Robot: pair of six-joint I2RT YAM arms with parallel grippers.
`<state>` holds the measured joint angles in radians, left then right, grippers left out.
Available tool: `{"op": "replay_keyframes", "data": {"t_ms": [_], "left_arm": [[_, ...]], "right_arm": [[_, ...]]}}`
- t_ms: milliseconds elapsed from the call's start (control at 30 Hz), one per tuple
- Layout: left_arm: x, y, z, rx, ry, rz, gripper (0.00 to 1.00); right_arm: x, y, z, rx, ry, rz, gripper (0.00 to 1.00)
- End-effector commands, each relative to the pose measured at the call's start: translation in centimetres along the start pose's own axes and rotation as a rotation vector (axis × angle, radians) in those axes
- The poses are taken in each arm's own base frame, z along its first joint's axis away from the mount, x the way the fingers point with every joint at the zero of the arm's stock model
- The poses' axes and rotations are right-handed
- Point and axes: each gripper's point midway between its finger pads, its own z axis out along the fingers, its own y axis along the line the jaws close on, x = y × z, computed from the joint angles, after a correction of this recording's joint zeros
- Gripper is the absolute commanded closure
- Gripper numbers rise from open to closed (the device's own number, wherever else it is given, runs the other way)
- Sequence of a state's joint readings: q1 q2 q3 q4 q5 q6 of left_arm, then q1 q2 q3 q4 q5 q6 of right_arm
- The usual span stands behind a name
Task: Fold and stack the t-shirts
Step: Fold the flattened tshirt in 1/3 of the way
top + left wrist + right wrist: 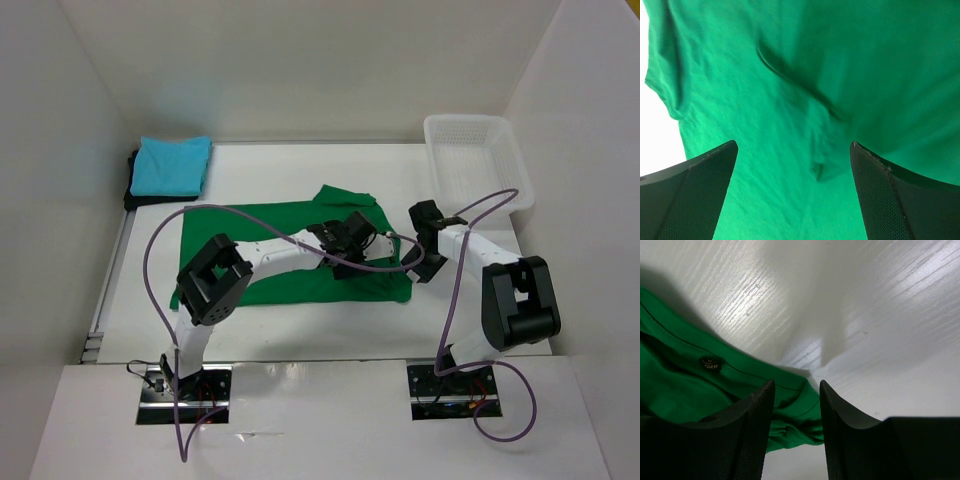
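**Green shirt spread flat, both tools at its right end**

Nearest the arm bases, the green t-shirt [290,285] lies spread across the middle of the tabletop [300,170], mostly flat, with a few creases and one part folded up at its far right corner.

The left arm reaches across it from the left. The left tool [794,144] hangs over the cloth with its jaws spread wide and nothing between them; only green fabric and a soft ridge of wrinkles show beneath.

The right tool [796,382] sits at the shirt's right edge, low to the tabletop. Its jaws stand partly apart, and the collar edge of the green shirt, with a small dark size label [711,365] beside it, lies bunched in the gap near their tips. I cannot tell whether the jaws pinch that cloth or only straddle it.

Farther back, in the far left corner, the turquoise t-shirt [172,165] lies folded on top of the black t-shirt [131,190]. In the far right corner stands a white mesh basket [465,120], well apart from the shirts.
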<state>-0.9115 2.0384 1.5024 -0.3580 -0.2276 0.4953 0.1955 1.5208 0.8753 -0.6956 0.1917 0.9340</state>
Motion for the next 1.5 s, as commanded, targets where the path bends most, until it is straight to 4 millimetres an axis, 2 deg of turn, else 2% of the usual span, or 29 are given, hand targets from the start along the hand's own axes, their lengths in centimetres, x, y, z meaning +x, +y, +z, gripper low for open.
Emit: {"op": "replay_keyframes", "data": {"t_ms": [0,67,300,367,500,533,600,700,733,833,933,967,1067,1133,1167,1233,1267,1333,1367,1400,1433,1467], "left_arm": [[-1.8,1.7,1.0,-0.087,-0.044,-0.021,0.01],[-2.1,2.0,0.9,-0.092,-0.051,-0.023,0.01],[-1.9,0.5,2.1,-0.034,-0.057,-0.016,0.01],[-1.7,1.0,2.4,-0.065,-0.043,-0.018,0.01],[-2.9,2.8,1.7,-0.134,-0.059,-0.052,0.01],[-2.3,3.1,1.7,-0.131,-0.043,-0.055,0.01],[-2.8,3.6,1.3,-0.144,-0.049,-0.07,0.01],[-2.1,4.4,1.4,-0.173,-0.03,-0.08,0.01],[-2.4,4.6,1.4,-0.182,-0.044,-0.084,0.01],[-0.1,5.5,1.9,-0.21,0.005,-0.095,0.01],[2.2,7.4,2.2,-0.235,0.043,-0.144,0.01],[3.6,8.2,2.4,-0.243,0.065,-0.179,0.01],[6.0,10.2,2.2,-0.275,0.096,-0.242,0.01],[6.2,11.7,1.2,-0.299,0.087,-0.275,0.01],[7.1,11.8,1.2,-0.292,0.112,-0.289,0.01],[6.0,12.7,0.2,-0.304,0.077,-0.307,0.01],[6.4,12.3,0.1,-0.291,0.096,-0.302,0.01],[6.5,12.9,-0.6,-0.301,0.091,-0.322,0.01],[7.1,12.6,-0.8,-0.295,0.119,-0.317,0.01],[7.3,13.1,-1.5,-0.303,0.119,-0.338,0.01],[8.4,13.7,-2.8,-0.316,0.138,-0.366,0.01],[9.8,13.4,-3.3,-0.308,0.167,-0.373,0.01]], "right_arm": [[-0.5,0.7,0.0,-0.033,-0.021,-0.016,0.53],[-0.5,0.7,0.0,-0.033,-0.021,-0.016,0.53],[-0.5,0.8,0.3,-0.032,-0.021,-0.026,0.53],[-0.5,0.8,0.3,-0.032,-0.021,-0.026,0.53],[0.1,0.0,0.6,-0.01,-0.005,-0.031,0.53],[0.1,0.0,0.6,-0.01,-0.005,-0.031,0.53],[0.1,0.0,0.6,-0.01,-0.005,-0.031,0.53],[0.2,-0.1,0.8,-0.003,0.0,-0.032,0.53],[0.2,-0.1,0.8,-0.003,0.0,-0.033,0.53],[0.2,-0.1,0.8,-0.003,0.0,-0.033,0.53],[0.3,-0.5,0.6,0.012,0.0,-0.035,0.53],[0.0,-0.3,0.4,0.005,-0.006,-0.033,0.53],[-0.5,0.0,-0.2,-0.003,-0.025,-0.02,0.53],[-0.7,-0.2,-0.6,-0.007,-0.038,-0.018,0.53],[-0.5,-0.4,-0.7,0.002,-0.032,-0.02,0.53],[-0.7,-0.3,-1.1,-0.004,-0.037,-0.019,0.53],[-0.7,-0.3,-1.1,-0.004,-0.037,-0.019,0.53],[-0.7,-0.3,-1.3,-0.006,-0.037,-0.009,0.53],[-0.8,-0.3,-1.5,-0.013,-0.043,-0.007,0.53],[-0.5,-0.4,-1.6,-0.012,-0.027,-0.009,0.53],[-0.4,-0.1,-2.0,-0.033,-0.022,0.002,0.53],[-0.4,0.0,-2.5,-0.048,-0.022,0.004,0.52]]}}
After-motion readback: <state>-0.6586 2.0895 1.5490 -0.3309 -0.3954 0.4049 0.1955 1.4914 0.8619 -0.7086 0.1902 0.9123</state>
